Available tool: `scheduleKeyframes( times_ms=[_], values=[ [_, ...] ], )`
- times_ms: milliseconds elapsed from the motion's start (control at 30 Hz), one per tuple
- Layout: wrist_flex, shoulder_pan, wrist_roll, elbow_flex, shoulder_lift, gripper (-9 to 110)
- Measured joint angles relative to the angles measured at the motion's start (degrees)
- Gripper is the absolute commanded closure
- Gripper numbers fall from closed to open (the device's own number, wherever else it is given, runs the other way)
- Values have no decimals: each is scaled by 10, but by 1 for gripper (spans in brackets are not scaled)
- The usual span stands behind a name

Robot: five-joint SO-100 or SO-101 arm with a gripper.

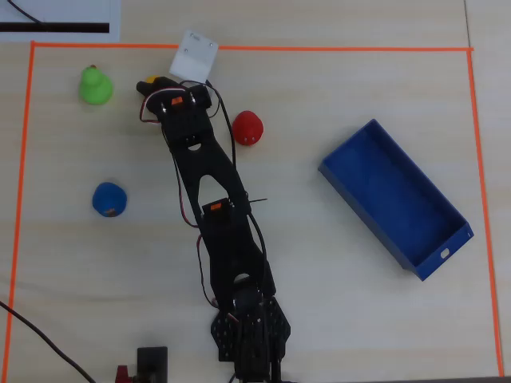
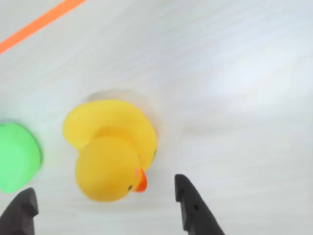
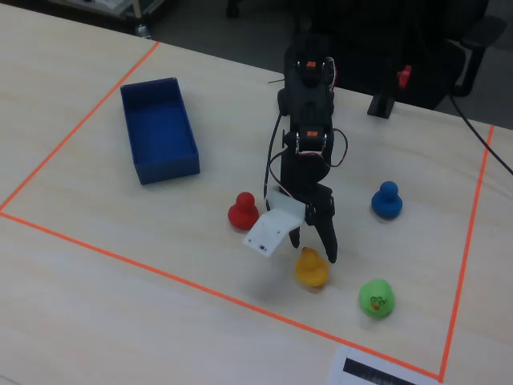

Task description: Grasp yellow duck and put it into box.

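Note:
The yellow duck point(image 2: 112, 149) stands on the table with its orange beak towards the lower right in the wrist view. My gripper point(image 2: 105, 203) is open, and its two dark fingertips point(image 2: 188, 198) stand either side of the duck's head without touching it. In the fixed view the gripper point(image 3: 313, 243) hangs just over the duck point(image 3: 311, 267). In the overhead view the gripper point(image 1: 153, 86) hides most of the duck point(image 1: 148, 80). The blue box point(image 1: 351, 187) lies empty at the right, also seen in the fixed view point(image 3: 164, 167).
A green duck point(image 1: 95, 84) stands close to the left of the yellow one, also in the wrist view point(image 2: 17, 156). A red duck point(image 1: 248, 128) and a blue duck point(image 1: 108, 199) stand either side of the arm. Orange tape point(image 1: 255, 49) borders the work area.

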Motion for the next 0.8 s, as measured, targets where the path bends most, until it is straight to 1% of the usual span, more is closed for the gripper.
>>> scheduleKeyframes(
  times_ms=[233,333,400,433,533,800],
  values=[
    [-25,-2,10,0,-17,63],
    [-36,-2,12,-11,-31,66],
    [-44,-2,15,-18,-38,71],
    [-48,-2,15,-18,-41,76],
    [-59,-2,15,-18,-47,101],
    [-64,-2,24,-25,-44,101]
  ],
)
